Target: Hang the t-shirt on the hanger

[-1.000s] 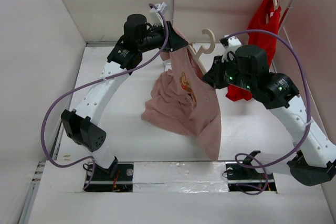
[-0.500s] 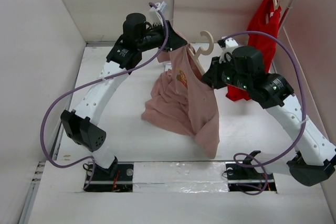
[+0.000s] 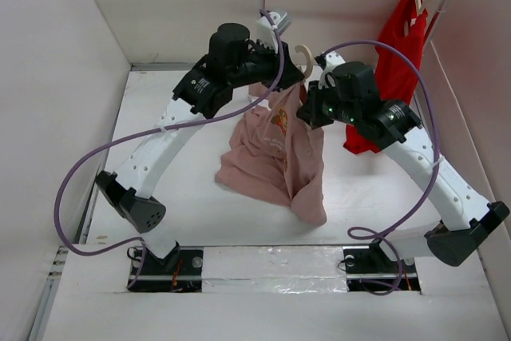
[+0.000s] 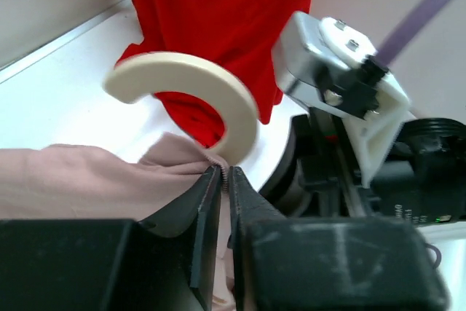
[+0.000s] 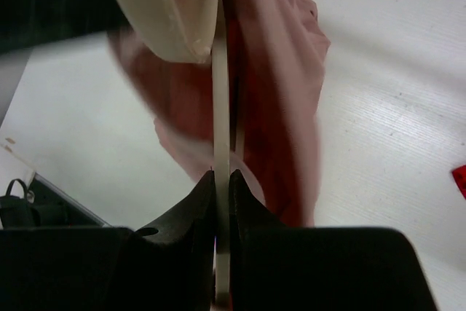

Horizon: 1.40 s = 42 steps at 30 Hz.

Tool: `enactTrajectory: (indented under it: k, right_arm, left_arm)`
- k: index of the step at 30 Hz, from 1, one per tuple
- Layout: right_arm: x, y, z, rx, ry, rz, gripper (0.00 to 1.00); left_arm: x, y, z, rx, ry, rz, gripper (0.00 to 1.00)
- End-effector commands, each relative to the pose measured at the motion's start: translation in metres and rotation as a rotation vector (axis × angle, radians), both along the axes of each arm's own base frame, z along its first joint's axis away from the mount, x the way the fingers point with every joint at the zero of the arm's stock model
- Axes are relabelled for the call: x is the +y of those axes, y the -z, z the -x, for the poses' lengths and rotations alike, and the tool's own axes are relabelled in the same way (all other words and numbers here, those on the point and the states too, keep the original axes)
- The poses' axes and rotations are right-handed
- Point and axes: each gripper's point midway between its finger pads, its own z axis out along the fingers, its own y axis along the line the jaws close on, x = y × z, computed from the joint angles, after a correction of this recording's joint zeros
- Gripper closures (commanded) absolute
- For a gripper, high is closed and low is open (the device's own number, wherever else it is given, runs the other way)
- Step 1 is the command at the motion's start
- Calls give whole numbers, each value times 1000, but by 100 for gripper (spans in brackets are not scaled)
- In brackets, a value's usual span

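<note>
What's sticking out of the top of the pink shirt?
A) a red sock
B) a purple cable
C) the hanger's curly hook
C: the hanger has its cream hook poking up out of the bunched top of the t-shirt.

White arms [image 3: 160, 140], black joints [image 3: 230, 42], purple cables [image 3: 57, 207]

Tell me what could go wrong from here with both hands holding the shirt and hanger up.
1. The left hand pinches only a fold of the t-shirt below the hook of the hanger; the cloth may slip out.
2. The right hand clamps the hanger's thin arm, which could twist.
</note>
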Motion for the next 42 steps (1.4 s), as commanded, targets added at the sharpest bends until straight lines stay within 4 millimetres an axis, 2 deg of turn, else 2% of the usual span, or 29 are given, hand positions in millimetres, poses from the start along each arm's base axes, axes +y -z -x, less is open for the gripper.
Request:
enactTrajectory:
  k: [1, 2, 4, 5, 7, 8, 10, 11, 12, 13, 14, 15, 16, 18, 19, 20, 21, 23, 24, 28, 33, 37, 39, 40, 41, 42]
  right_arm:
    - [2, -60, -13, -165, 22, -112, 100]
    - [-1, -60, -15, -173, 45, -105, 100]
    - [-6, -61, -16, -176, 56, -105, 100]
    - [-6, -62, -15, -177, 54, -105, 100]
    - [-7, -65, -15, -184, 58, -112, 100]
    - [-6, -67, -15, -188, 59, -119, 100]
    - [-6, -68, -15, -191, 55, -123, 100]
    - [-8, -70, -16, -194, 62, -127, 100]
    - [-7, -71, -15, -193, 55, -130, 100]
    - [-8, -74, -14, -200, 55, -136, 100]
    - [-5, -78, -9, -203, 28, -153, 100]
    - [-3, -79, -6, -201, 10, -161, 100]
    - [-2, -81, -4, -204, 2, -167, 100]
    - [0, -83, 3, -200, -28, -183, 100]
    - [0, -83, 6, -200, -38, -186, 100]
    - [0, -82, 8, -192, -45, -188, 100]
    - [1, -84, 13, -194, -59, -196, 100]
    - [0, -83, 16, -188, -66, -196, 100]
    - [1, -81, 18, -182, -78, -197, 100]
    - [4, -83, 25, -180, -102, -209, 100]
    - [4, -85, 29, -181, -118, -215, 100]
    - [5, -82, 32, -174, -130, -213, 100]
    - [3, -79, 32, -165, -121, -204, 100]
    - [3, -76, 32, -163, -119, -199, 100]
    - [2, -76, 32, -165, -115, -197, 100]
    - [0, -76, 32, -166, -111, -195, 100]
  left_arm:
    - [24, -35, 2, -136, -113, 17, 92]
    - [33, -27, -7, -129, -192, 5, 89]
    - [50, -40, -9, -145, -283, 41, 84]
    - [59, -38, -18, -144, -358, 27, 83]
    - [71, -34, -23, -136, -424, -2, 82]
    - [76, -28, -28, -132, -462, -21, 78]
    - [76, -25, -27, -136, -457, -27, 68]
    - [75, -11, -28, -116, -454, -40, 58]
    - [74, -13, -28, -121, -458, -14, 53]
    - [80, -16, -28, -125, -476, 7, 49]
    - [83, -8, -33, -93, -498, 21, 43]
    - [85, -6, -41, -72, -513, 42, 43]
    - [100, -3, -57, -48, -557, 56, 42]
    - [99, -8, -66, 17, -524, 125, 40]
    - [105, 1, -85, 44, -537, 133, 38]
    - [101, -5, -88, 55, -501, 160, 38]
    - [96, 1, -99, 81, -494, 181, 37]
    - [92, -3, -108, 84, -477, 212, 35]
    - [86, 2, -116, 92, -470, 220, 35]
    - [77, -2, -129, 92, -459, 260, 34]
    - [87, -6, -145, 44, -547, 313, 33]
    - [90, -6, -156, 38, -553, 353, 31]
    - [88, -13, -150, 21, -524, 398, 31]
    - [87, 1, -150, 36, -522, 394, 31]
    - [88, 1, -147, 32, -520, 407, 31]
    - [93, -16, -140, -14, -515, 455, 31]
